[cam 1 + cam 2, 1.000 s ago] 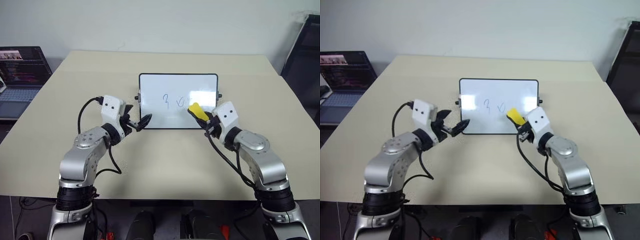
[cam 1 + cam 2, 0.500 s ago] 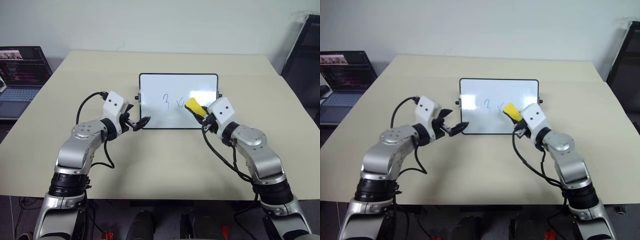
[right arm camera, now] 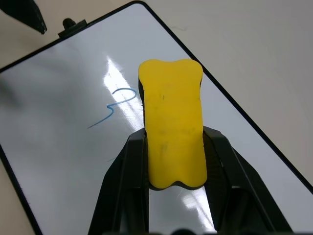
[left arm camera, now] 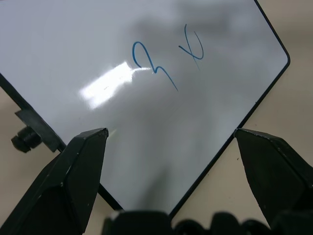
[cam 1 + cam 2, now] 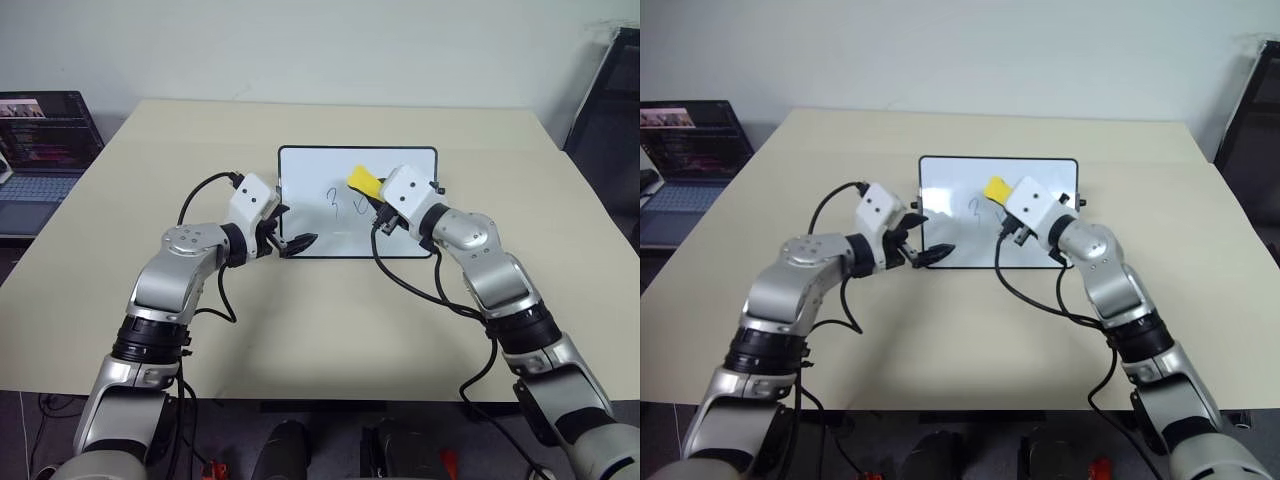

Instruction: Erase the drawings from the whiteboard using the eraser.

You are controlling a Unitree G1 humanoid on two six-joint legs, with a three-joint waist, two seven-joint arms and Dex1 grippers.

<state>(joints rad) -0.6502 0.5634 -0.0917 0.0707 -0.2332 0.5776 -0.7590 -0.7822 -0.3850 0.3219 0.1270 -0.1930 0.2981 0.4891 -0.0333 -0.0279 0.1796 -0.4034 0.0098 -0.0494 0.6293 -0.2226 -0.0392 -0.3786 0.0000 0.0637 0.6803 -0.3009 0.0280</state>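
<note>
Your robot's arms are chunky silver-grey metal shells with black ribbed bands at the joints, kind of like rubber collars. Each wrist ends in a white boxy block with a couple of small dark dots on its face. A loose black cable loops out of each white block and runs back down along the forearm. The left gripper (image 5: 293,243) and right gripper (image 5: 378,212) both have black fingers (image 4: 73,181); up close they're matte, wedge-shaped and taper to blunt tips.
</note>
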